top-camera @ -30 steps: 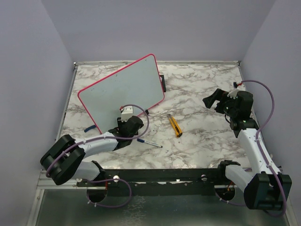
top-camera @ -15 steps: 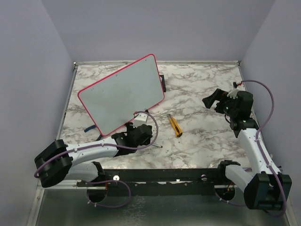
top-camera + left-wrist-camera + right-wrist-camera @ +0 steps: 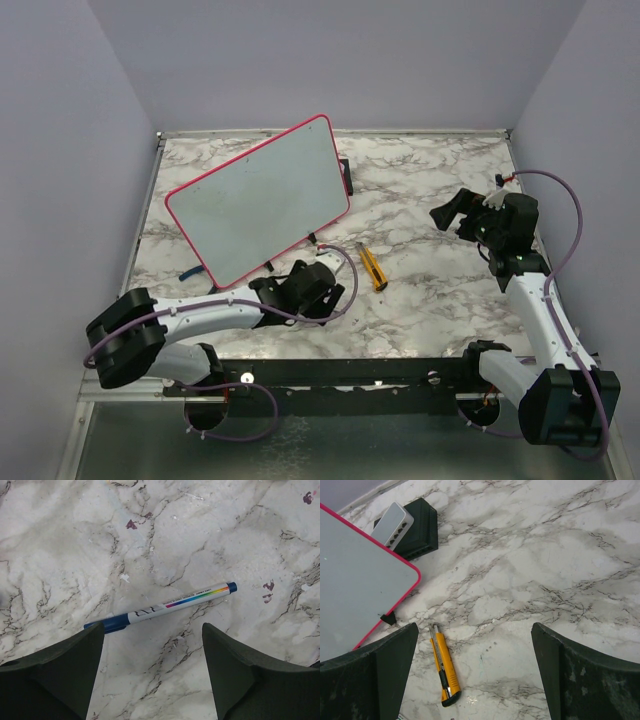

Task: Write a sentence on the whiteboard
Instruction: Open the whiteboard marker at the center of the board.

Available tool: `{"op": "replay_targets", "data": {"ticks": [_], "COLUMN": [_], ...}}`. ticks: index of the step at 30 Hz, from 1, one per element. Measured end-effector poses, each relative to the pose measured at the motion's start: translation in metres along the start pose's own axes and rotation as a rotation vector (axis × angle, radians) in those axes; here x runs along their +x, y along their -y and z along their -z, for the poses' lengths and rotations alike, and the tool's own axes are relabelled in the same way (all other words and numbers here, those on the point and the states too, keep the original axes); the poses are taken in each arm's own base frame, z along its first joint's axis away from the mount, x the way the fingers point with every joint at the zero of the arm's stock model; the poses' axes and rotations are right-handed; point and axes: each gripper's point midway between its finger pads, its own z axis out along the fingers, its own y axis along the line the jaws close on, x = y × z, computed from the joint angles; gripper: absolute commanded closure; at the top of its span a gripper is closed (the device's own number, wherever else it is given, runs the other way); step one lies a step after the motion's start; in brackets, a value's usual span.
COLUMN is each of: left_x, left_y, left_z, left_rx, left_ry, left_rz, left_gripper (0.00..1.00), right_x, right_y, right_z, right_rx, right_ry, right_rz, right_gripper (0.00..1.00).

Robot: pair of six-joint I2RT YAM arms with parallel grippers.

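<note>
Left claw [image 3: 153,630] hovers with jaws wide and empty; the marker [image 3: 165,603] lies flat on the marble surface [image 3: 430,280] just ahead of its fingertips, long axis across the gap, broader blue end to the left. The whiteboard [image 3: 255,205] stands tilted beyond, far left, seemingly blank: no sentence visible. Right claw [image 3: 474,626] is also wide and empty, well apart on the right, so the left arm is nearer.

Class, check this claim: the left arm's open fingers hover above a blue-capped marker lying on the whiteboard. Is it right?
Wrong in one respect: the marker lies on the marble table, not on the whiteboard. The left wrist view shows it there, with the left arm's open fingers above it.
</note>
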Motion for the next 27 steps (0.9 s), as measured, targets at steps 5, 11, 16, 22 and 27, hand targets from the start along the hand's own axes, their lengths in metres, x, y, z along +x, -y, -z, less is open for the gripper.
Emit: {"op": "replay_targets", "data": {"ticks": [5,11,16,22,27], "left_x": [-0.003,0.001,-0.002,-0.002,-0.008], "left_y": [0.003,0.007,0.012,0.013,0.011], "left_z": [-0.009,-0.024,-0.033,-0.041,-0.045], "left_rx": [-0.001,-0.002,0.002,-0.003,-0.034], "left_ry": [-0.024,-0.077,-0.093,-0.099,-0.075], "left_rz": [-0.074,-0.157,-0.203,-0.220,-0.201], "left_gripper": [0.19,0.20,0.24,0.31,0.42], "right_x": [0.000,0.003,0.004,0.006,0.006], "right_y": [0.000,0.002,0.002,0.003,0.002], "right_z": [0.000,-0.003,-0.003,-0.003,-0.001], "right_rx": [-0.002,0.001,0.002,0.005,0.005], "right_ry": [-0.001,-0.015,-0.019,-0.025,-0.025], "right_rz": [0.003,0.000,0.000,0.000,0.005], "right_gripper": [0.01,0.01,0.01,0.01,0.01]}}
